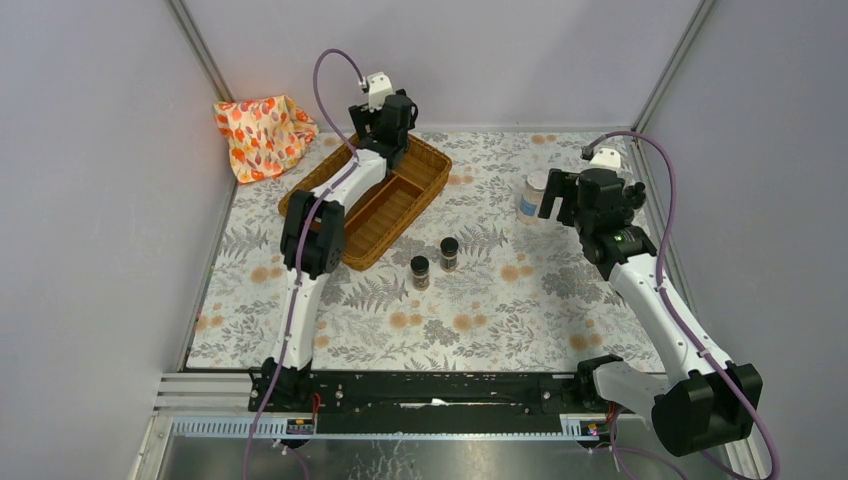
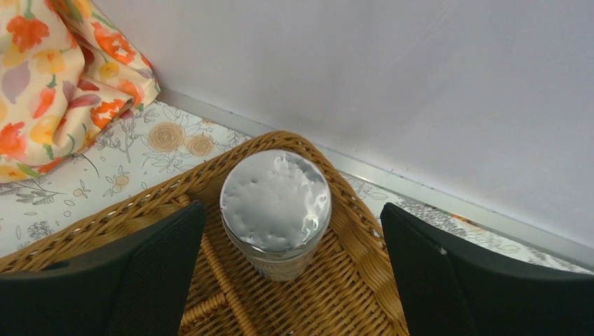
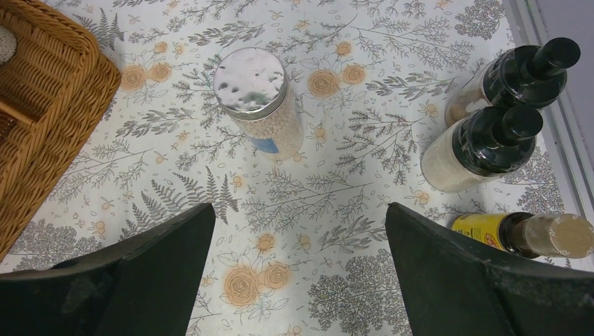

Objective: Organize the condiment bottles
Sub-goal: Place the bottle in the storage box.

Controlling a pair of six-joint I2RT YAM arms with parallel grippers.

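Note:
A clear white-filled jar with a silver lid (image 2: pixel 275 203) stands upright in the far corner of the brown wicker tray (image 2: pixel 364 280). My left gripper (image 2: pixel 291 207) is open above it, with a gap between the jar and each finger. In the top view the left gripper (image 1: pixel 383 135) hangs over the tray's far end. A second silver-lidded jar (image 3: pixel 258 98) stands on the table, also seen in the top view (image 1: pixel 533 193). My right gripper (image 3: pixel 300 210) is open and empty, just near of that jar (image 1: pixel 562 200). Two short dark spice jars (image 1: pixel 420 272) (image 1: pixel 449 253) stand mid-table.
Two black-capped bottles with pale contents (image 3: pixel 518 77) (image 3: pixel 487 143) stand at the right edge by the metal rail. A yellow-labelled bottle (image 3: pixel 532 234) stands beside them. The orange-patterned cloth (image 1: pixel 262 135) lies bunched in the far left corner. The tray (image 1: pixel 365 205) has a middle divider.

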